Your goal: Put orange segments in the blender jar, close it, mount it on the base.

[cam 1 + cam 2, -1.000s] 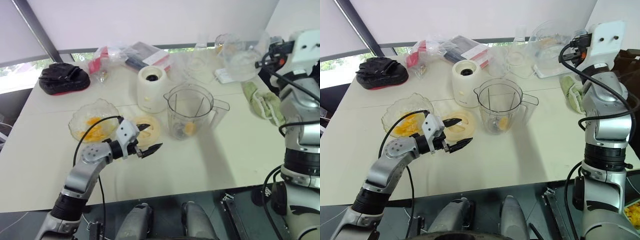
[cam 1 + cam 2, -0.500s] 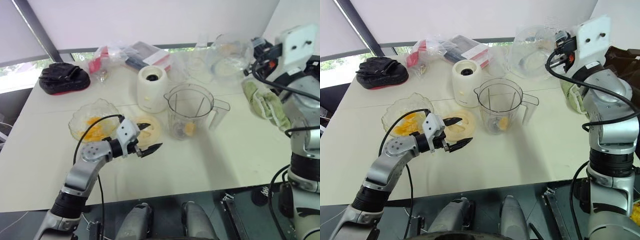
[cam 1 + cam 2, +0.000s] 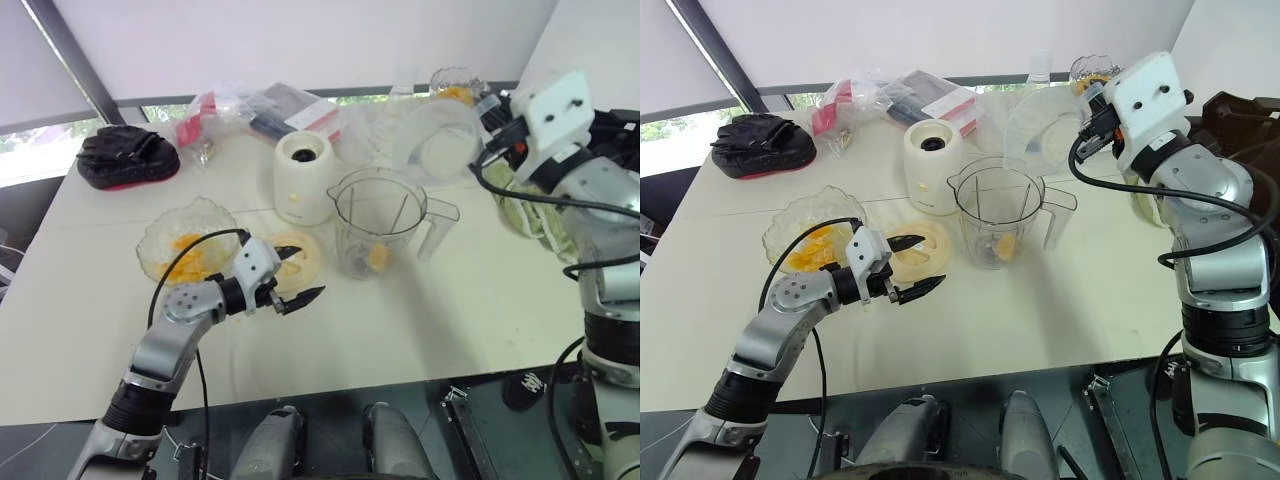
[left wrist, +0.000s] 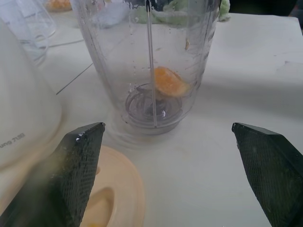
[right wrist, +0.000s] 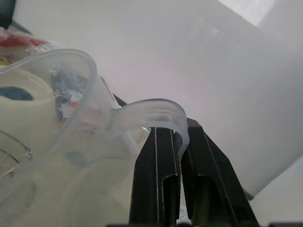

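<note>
**A:** Jar position?

**B:** The blender jar [image 3: 378,225] stands open mid-counter [image 3: 470,310], just right of the base [image 3: 304,177], with one orange segment [image 4: 171,81] at its bottom.

**A:** And the claws?

**B:** The left claw [image 3: 300,273] hovers empty, fingers spread, above the yellow lid [image 3: 928,244], probably to take it. The right claw [image 5: 174,137] is clamped on a clear jug's [image 3: 435,140] handle, tilting it beyond the jar, seemingly to pour.

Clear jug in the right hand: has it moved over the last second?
Yes. The right hand, shut on its handle, has carried the clear jug toward the robot's left, nearer the blender jar, which has stayed put.
</note>
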Action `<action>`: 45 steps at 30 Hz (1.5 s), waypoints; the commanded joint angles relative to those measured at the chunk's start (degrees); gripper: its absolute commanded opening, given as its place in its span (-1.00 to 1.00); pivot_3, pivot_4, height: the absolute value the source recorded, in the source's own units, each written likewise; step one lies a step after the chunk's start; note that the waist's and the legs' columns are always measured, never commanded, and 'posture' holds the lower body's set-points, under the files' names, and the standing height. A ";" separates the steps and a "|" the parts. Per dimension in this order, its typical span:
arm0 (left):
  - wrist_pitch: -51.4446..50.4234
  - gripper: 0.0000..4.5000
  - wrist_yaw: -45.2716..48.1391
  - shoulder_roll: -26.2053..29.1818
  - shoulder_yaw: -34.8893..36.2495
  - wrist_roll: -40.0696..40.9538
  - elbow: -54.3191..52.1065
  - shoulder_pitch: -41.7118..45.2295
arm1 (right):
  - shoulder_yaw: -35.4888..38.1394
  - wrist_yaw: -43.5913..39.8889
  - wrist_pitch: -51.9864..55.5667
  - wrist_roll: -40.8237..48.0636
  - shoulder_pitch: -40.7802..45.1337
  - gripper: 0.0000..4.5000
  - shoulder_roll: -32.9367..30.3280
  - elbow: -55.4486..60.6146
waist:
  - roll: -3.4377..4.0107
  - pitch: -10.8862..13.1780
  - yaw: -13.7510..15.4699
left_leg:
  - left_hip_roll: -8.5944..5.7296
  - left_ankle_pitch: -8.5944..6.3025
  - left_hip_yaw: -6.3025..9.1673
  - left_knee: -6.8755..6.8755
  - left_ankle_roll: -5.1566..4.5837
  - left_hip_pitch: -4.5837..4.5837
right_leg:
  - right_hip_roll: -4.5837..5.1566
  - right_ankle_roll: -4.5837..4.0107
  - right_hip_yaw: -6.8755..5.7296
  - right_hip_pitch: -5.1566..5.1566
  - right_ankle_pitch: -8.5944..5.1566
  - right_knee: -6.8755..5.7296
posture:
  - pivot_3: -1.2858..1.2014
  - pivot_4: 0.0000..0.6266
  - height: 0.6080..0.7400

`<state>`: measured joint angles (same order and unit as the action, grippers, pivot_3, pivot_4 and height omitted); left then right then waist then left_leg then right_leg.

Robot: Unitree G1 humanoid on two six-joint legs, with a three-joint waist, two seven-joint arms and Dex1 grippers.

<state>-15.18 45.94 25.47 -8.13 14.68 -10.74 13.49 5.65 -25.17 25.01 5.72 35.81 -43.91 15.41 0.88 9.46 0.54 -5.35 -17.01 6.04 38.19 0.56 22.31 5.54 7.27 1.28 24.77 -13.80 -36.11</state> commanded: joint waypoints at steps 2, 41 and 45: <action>1.40 1.00 -0.43 -0.20 0.12 -0.19 -1.67 -0.39 | 0.57 -0.59 -4.27 -2.34 0.52 -0.99 -0.70 0.13 | -0.02 0.01 0.01 | 0.00 0.00 0.00 0.00 0.01 0.00 | 0.00 0.00 0.00 0.00 0.00 0.00 | 0.03 -0.52 1.00; 1.92 1.00 -0.20 -0.11 -0.65 -1.73 -1.87 -1.15 | 1.06 -3.28 -9.77 -9.42 0.75 -0.99 -0.42 -3.18 | -0.05 0.03 0.03 | 0.00 0.02 0.00 0.00 0.03 0.00 | 0.00 0.00 0.00 0.01 0.00 -0.01 | 0.03 -0.52 1.00; 2.06 1.00 0.03 -0.01 -0.68 -1.74 -1.60 -0.96 | 0.85 -3.30 -10.38 -10.27 0.58 -0.99 -0.95 -3.08 | -0.05 0.03 0.03 | 0.00 0.02 0.00 0.00 0.04 0.00 | 0.00 0.00 0.00 0.01 0.00 -0.01 | 0.03 -0.52 1.00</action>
<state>-14.28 45.91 25.25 -8.78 12.96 -10.74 12.07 4.19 -29.30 15.92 -4.20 35.70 -43.95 10.87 0.82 9.49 0.57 -5.35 -16.99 6.04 38.19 0.59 22.31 5.54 7.27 1.28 24.78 -13.80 -36.11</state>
